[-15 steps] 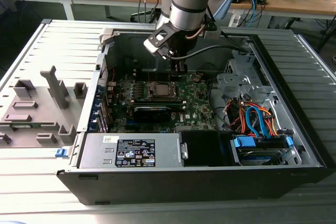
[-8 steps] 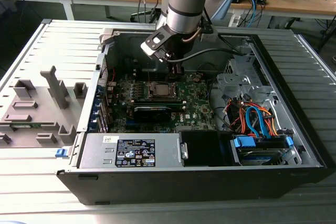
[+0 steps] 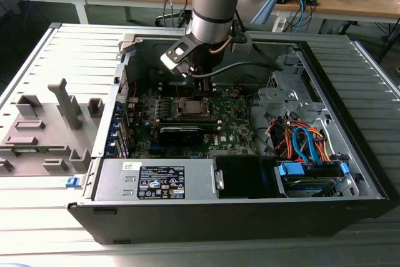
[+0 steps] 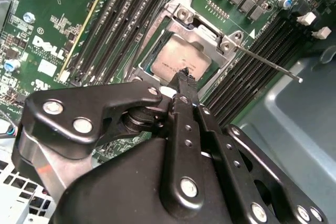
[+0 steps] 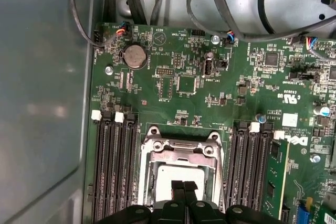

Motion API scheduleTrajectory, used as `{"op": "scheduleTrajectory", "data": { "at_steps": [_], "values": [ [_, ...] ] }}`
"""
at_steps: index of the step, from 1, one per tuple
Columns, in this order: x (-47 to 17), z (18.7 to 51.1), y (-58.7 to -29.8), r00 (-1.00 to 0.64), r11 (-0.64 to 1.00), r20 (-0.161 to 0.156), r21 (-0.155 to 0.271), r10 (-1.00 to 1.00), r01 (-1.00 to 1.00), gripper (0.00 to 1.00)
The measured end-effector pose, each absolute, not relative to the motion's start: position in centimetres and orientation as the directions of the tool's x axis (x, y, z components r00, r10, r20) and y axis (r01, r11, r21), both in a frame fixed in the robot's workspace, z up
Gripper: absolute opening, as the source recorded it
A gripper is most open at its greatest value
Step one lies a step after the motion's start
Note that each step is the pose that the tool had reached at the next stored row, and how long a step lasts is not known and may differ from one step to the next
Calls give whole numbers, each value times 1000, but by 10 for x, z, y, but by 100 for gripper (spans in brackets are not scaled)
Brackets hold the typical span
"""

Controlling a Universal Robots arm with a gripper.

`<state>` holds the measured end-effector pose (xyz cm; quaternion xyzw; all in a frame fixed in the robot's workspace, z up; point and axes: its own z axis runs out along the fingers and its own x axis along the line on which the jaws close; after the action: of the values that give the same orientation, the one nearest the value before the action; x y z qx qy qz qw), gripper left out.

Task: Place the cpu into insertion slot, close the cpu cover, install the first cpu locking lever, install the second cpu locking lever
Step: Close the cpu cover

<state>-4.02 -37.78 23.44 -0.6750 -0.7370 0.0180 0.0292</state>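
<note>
As the arm (image 3: 212, 4) leans into the open case (image 3: 350, 173), the gripper (image 5: 184, 186) is right down over the slot (image 4: 181, 11) on the green board (image 5: 184, 82), its fingers (image 5: 177, 185) pressed together with nothing between them. And the cpu (image 4: 176, 61) is in, lying flat in the slot, its dull silver top showing through the window of the cover (image 5: 178, 153), which lies down around it. In the second wrist view the fingertips point at the cpu's near edge and may be touching it, though contact is hard to judge from this angle. A thin lever (image 4: 268, 64) juts out from the slot's corner, slanting across the black memory slots (image 5: 113, 171) that flank the slot on both sides. In the exterior view a grey power supply (image 3: 156, 179) sits along the case's near side, with blue and orange cables (image 3: 306, 142) bundled towards the exterior view's right.
</note>
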Motion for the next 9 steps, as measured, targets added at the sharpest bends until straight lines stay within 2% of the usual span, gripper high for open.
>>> {"op": "scheduleTrajectory", "data": {
  "at_steps": [9],
  "values": [
    [-50,226,-378,-87,88,19,-66,996,994,11]
  ]
}}
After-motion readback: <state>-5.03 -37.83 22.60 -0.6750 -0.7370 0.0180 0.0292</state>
